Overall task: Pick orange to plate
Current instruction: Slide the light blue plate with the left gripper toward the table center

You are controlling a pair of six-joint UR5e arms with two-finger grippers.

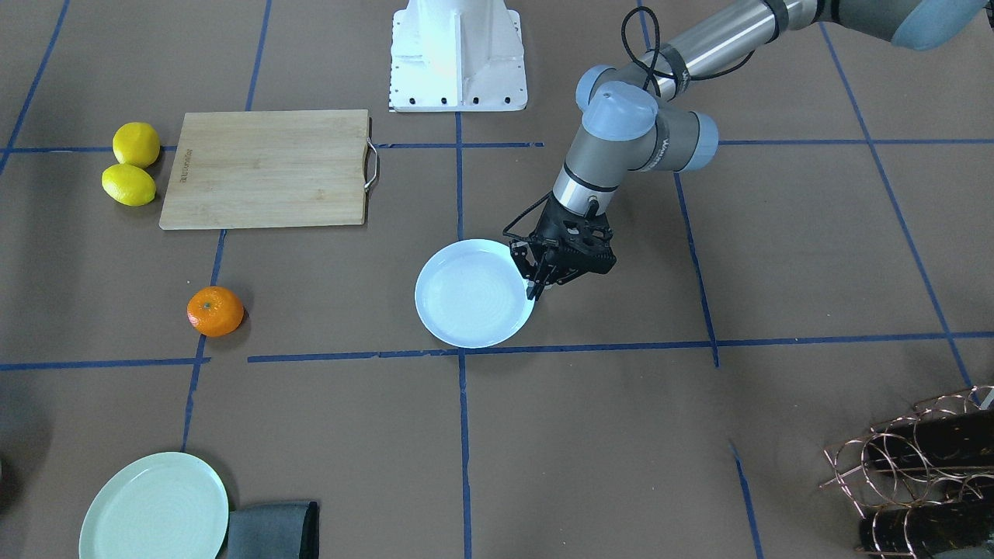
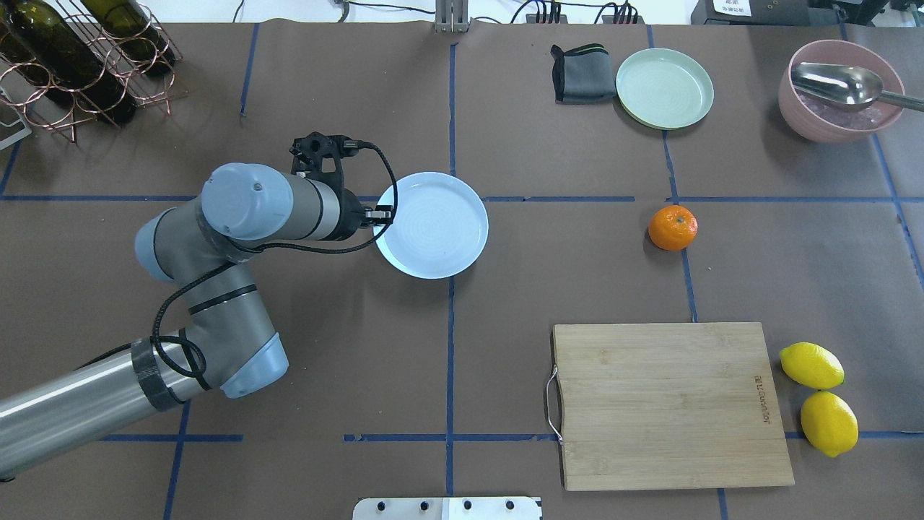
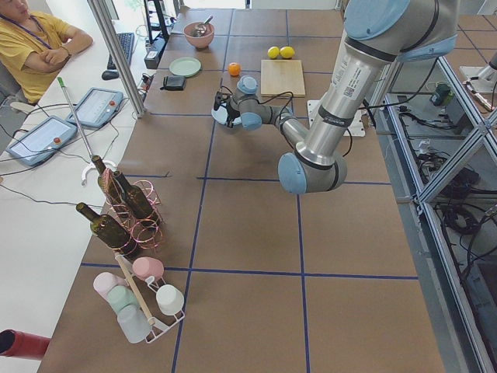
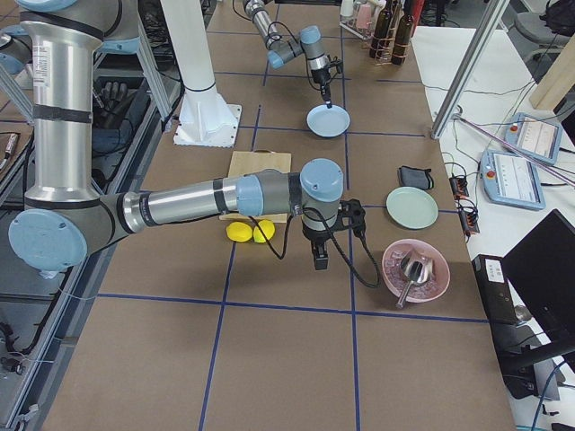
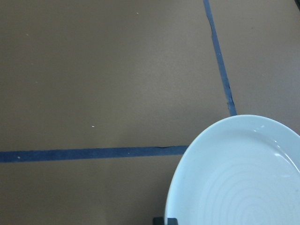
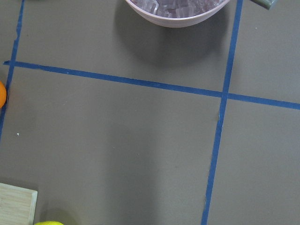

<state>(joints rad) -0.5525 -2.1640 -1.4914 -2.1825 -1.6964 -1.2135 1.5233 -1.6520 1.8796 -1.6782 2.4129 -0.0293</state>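
The orange (image 2: 673, 227) lies alone on the brown table, right of centre in the overhead view, and shows at the left edge of the right wrist view (image 6: 2, 93). The pale bluish-white plate (image 2: 433, 224) lies near the centre and holds nothing. My left gripper (image 2: 382, 214) sits at its left rim, with the fingers (image 1: 534, 289) pinched on the edge; the left wrist view shows the plate (image 5: 243, 178) right below the camera. My right gripper (image 4: 320, 260) appears only in the exterior right view, between the lemons and the pink bowl; I cannot tell its state.
Two lemons (image 2: 811, 365) lie beside a wooden cutting board (image 2: 668, 404). A pale green plate (image 2: 664, 88) and a grey cloth (image 2: 577, 74) sit at the far side, a pink bowl (image 2: 837, 108) with a spoon far right, and a bottle rack (image 2: 65, 65) far left.
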